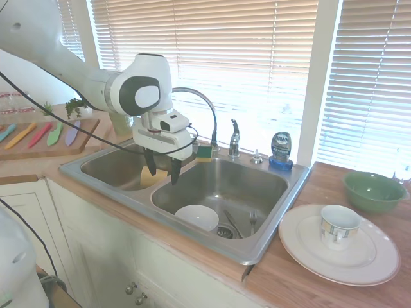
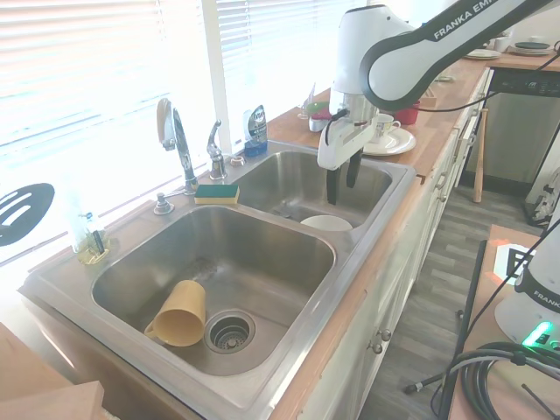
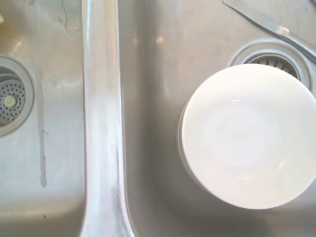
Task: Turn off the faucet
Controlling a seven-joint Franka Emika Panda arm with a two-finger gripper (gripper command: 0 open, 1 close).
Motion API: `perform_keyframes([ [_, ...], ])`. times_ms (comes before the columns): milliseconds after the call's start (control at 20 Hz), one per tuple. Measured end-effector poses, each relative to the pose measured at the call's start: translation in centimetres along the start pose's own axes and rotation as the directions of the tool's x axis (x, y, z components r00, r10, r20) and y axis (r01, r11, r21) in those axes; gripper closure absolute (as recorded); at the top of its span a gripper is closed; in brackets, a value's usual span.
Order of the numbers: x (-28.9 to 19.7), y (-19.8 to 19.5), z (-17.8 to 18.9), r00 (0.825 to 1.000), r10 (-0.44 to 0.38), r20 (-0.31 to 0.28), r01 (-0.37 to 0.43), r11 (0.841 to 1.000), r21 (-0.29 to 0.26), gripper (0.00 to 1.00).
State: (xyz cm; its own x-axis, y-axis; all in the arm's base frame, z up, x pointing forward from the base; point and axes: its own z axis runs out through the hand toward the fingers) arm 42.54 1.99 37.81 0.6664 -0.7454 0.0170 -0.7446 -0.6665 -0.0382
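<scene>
The gripper (image 1: pixel 162 171) is being held open and empty over the sink divider (image 3: pixel 101 123). The faucet (image 1: pixel 234 140) is standing behind the basins, its spout possibly partly washed out by window glare.

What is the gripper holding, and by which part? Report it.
Nothing. The gripper hangs open and empty over the sink, above the divider beside the white bowl, well away from the faucet lever.
</scene>
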Motion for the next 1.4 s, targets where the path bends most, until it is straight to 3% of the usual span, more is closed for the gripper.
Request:
perform_keyframes([
  [100,0.0,0.0,0.0,1.0,-0.003,-0.003,0.003,1.0,-0.003,0.0],
  [150,0.0,0.0,0.0,1.0,-0.003,-0.003,0.003,1.0,-0.003,1.0],
  [1050,0.6,1.0,0.8,0.998,0.035,-0.049,-0.034,0.999,0.021,1.0],
  [1400,2.0,-0.4,-1.0,0.992,0.07,-0.101,-0.064,0.996,0.067,1.0],
])
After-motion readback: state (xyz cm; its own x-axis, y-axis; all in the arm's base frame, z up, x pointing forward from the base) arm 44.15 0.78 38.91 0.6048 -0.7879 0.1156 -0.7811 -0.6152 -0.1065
